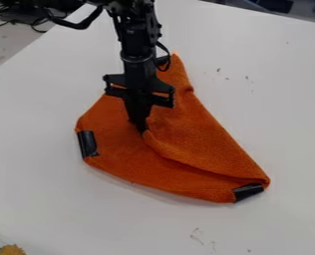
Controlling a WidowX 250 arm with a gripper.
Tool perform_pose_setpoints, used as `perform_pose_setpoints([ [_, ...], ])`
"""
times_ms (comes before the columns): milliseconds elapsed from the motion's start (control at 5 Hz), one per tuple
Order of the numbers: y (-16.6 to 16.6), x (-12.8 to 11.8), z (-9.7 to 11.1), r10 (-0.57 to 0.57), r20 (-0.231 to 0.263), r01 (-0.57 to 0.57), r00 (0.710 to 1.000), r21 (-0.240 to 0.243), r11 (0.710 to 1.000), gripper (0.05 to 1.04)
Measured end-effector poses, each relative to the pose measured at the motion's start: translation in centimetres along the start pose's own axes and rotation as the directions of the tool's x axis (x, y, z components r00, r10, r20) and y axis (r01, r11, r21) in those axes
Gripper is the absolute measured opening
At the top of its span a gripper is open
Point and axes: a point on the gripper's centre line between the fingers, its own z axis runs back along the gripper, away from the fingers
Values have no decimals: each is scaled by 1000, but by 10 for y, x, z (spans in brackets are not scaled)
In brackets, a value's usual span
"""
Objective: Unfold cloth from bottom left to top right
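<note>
- White tabletop [47, 199] bears the folded orange cloth [113, 154] centrally.
- Black gripper [143, 130]: fingers together, seemingly pinching the flap [207, 144] by its corner.
- Unfolding looks barely begun; spreading toward top right remains.

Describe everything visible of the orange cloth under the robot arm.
The orange, soft-looking fabric cloth lies partly folded on the white table, roughly triangular with a bulging lower-left side. A raised fold edge curves from near its middle toward the lower-right corner. One black, tape-like strip sits at the left, another black strip at the lower right. The black pincer meets the cloth near its middle; whether it grips is unclear.
</note>
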Motion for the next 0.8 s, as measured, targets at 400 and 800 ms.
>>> perform_pose_setpoints([
  [400, -2, -1, 3, 10, -22, -10, 1000, 18, 1000, 517],
  [800, -2, -2, -1, 37, -11, -37, 999, -7, 999, 1008],
])
